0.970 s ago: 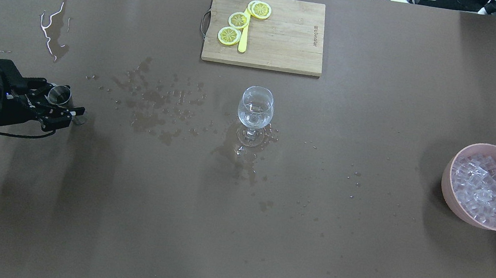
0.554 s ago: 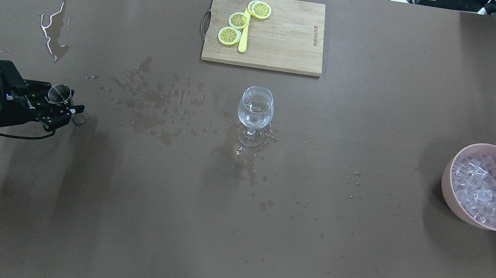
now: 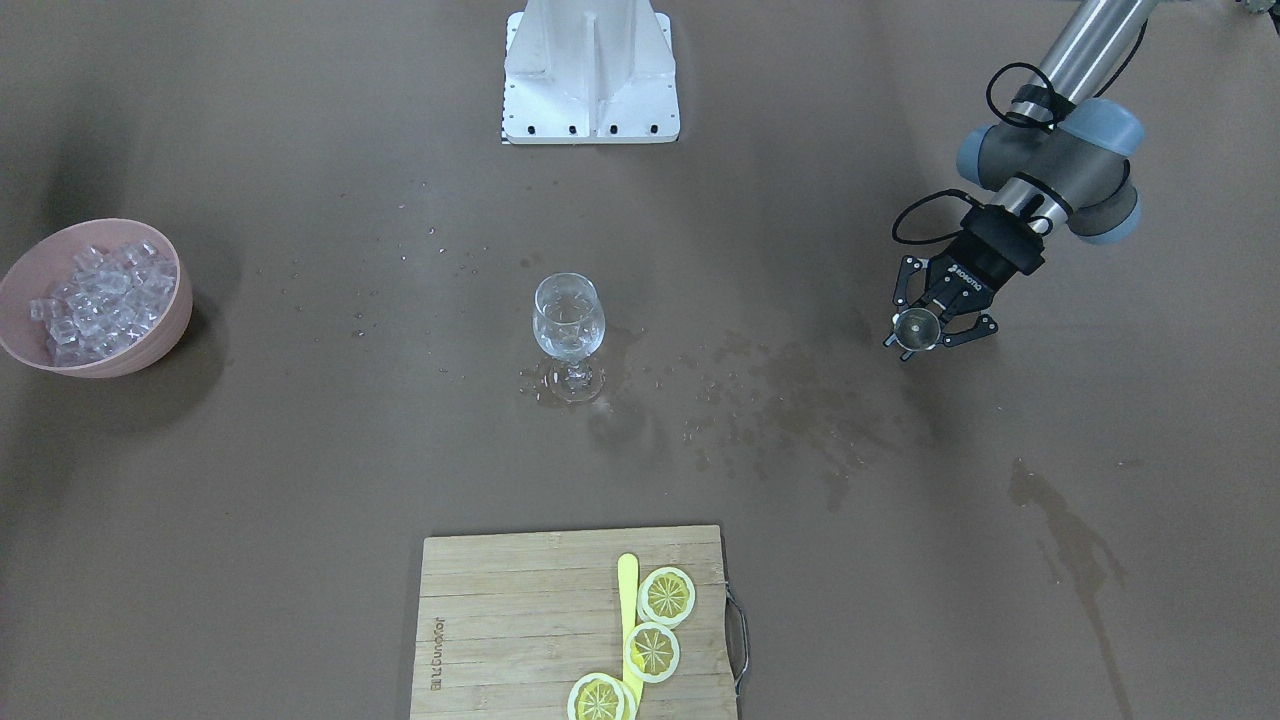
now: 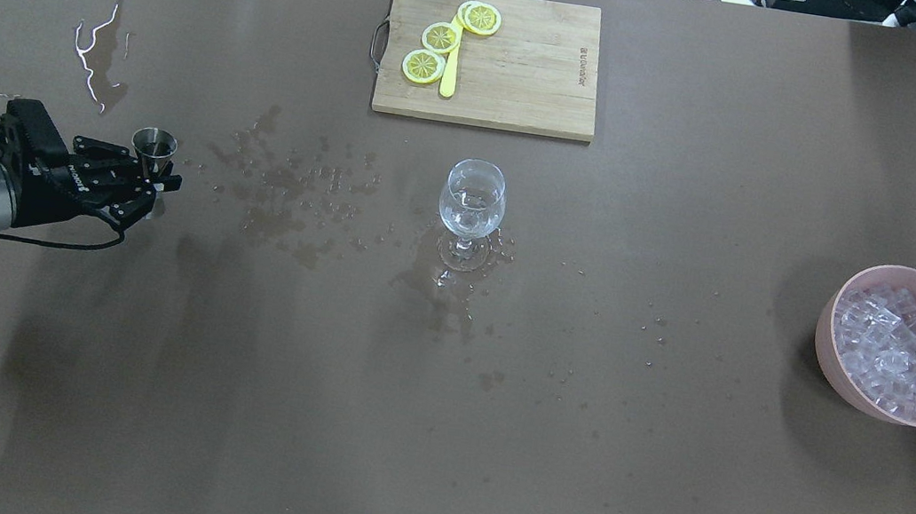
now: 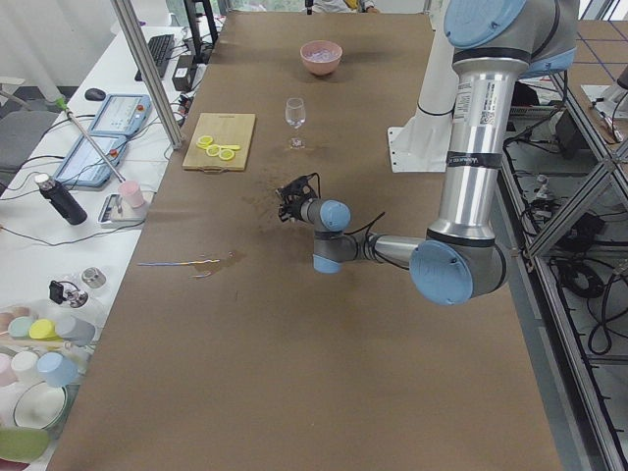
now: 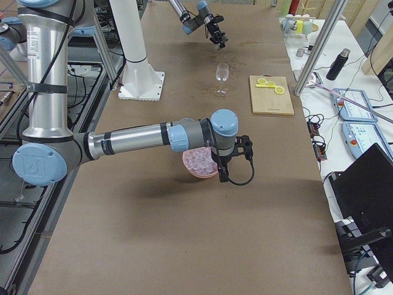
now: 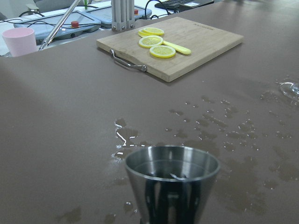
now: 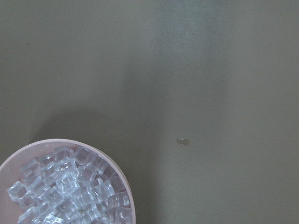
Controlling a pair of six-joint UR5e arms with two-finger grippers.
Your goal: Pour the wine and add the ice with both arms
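L gripper clamps steel jigger upright nr counter's left edge. R gripper hangs over pink bowl of ice by right edge; open or closed, can't tell. Wine glass stands mid-counter, wine partway up inside. Wet splashes btwn glass & jigger.

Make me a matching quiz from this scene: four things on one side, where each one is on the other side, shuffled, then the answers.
1 jigger
2 wine glass
3 ice
4 lemon slices

A on the cutting board
B in the pink bowl
C in the left gripper
D standing on the table, centre

Pairs: 1-C, 2-D, 3-B, 4-A
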